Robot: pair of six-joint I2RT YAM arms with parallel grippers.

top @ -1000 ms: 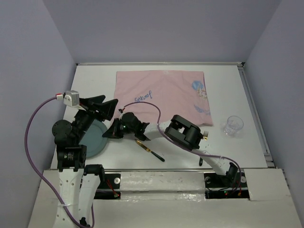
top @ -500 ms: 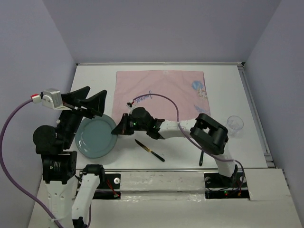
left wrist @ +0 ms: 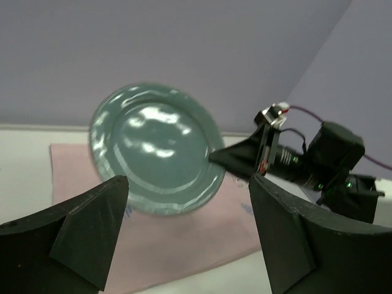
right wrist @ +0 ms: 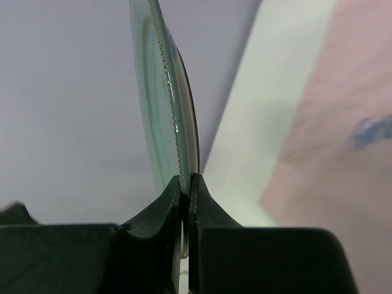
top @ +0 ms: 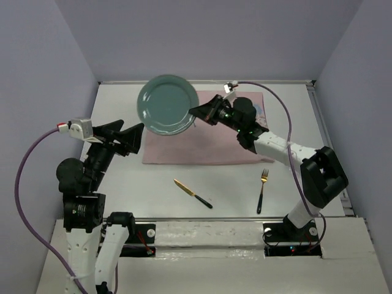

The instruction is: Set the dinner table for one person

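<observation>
Top external: teal plate [top: 166, 104] in right hand [top: 196, 113]

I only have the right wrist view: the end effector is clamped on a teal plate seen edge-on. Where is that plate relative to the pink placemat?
Observer: In the top view the plate hangs in the air, tilted, over the placemat at its far left corner. The right end effector grips its right rim.
Operator: And the other arm?
Observer: The left end effector is open and holds nothing, just off the placemat's left edge.
Operator: Any cutlery out?
Observer: A knife and a fork lie on the bare dinner table, nearer the arms than the placemat.
</observation>
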